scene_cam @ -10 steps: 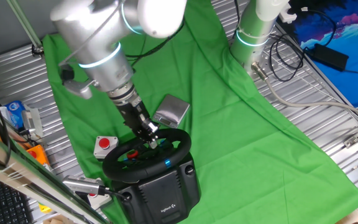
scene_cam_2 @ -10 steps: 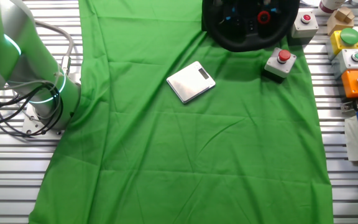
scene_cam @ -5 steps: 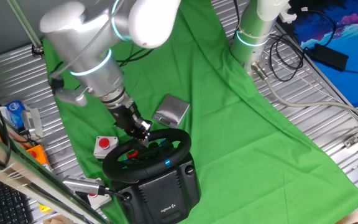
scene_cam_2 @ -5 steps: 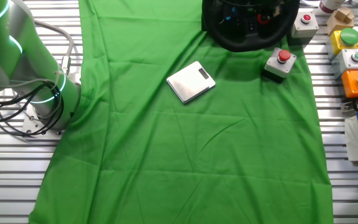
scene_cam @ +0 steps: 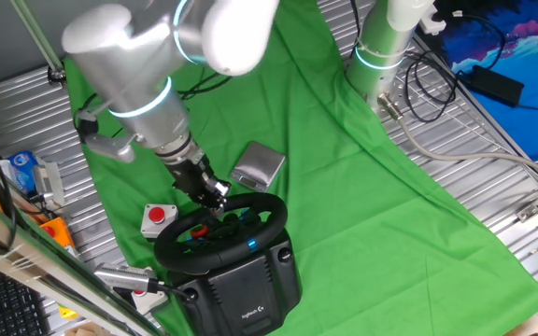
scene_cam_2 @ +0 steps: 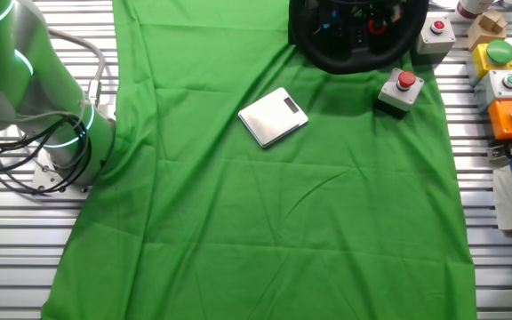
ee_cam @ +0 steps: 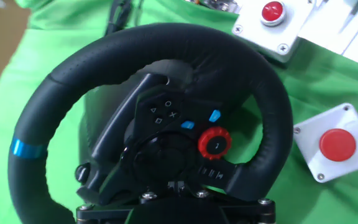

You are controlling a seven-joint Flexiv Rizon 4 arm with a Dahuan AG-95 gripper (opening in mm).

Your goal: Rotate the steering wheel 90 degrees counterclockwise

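Compared with a second ago, arm shifted left and back, gripper [scene_cam: 215, 198] now at the wheel's far rim; little change over the last half second.

Green cloth [scene_cam: 362, 177] covers most of the table. Robot arm [scene_cam: 143, 89] leans down from upper left in one fixed view; in the other fixed view only its base and lower links show at left.

Steering wheel [scene_cam: 220, 231] sits at the near edge of the cloth on its bulky black base [scene_cam: 246, 289] with white logo. In the other fixed view it is cut off at the top edge [scene_cam_2: 354, 40]. Hand view: rim fills the frame, blue stripe [ee_cam: 25, 149] at left, red dial and blue buttons on hub [ee_cam: 185, 140].

Grey metal box [scene_cam: 258, 166] lies just behind the wheel, apart from it. Red push-button on white box [scene_cam: 158, 217] sits just left of the rim; hand view shows a second one [ee_cam: 268, 17] beyond the wheel.

Gripper state: commanded closed. Contact with rim unclear.

Risks, as judgement: a weak or off-centre hold on the padded rim would slip mid-turn and under-rotate. Sweeping left could knock the nearby red button box. Pushing down instead of around could shift the base on loose cloth.
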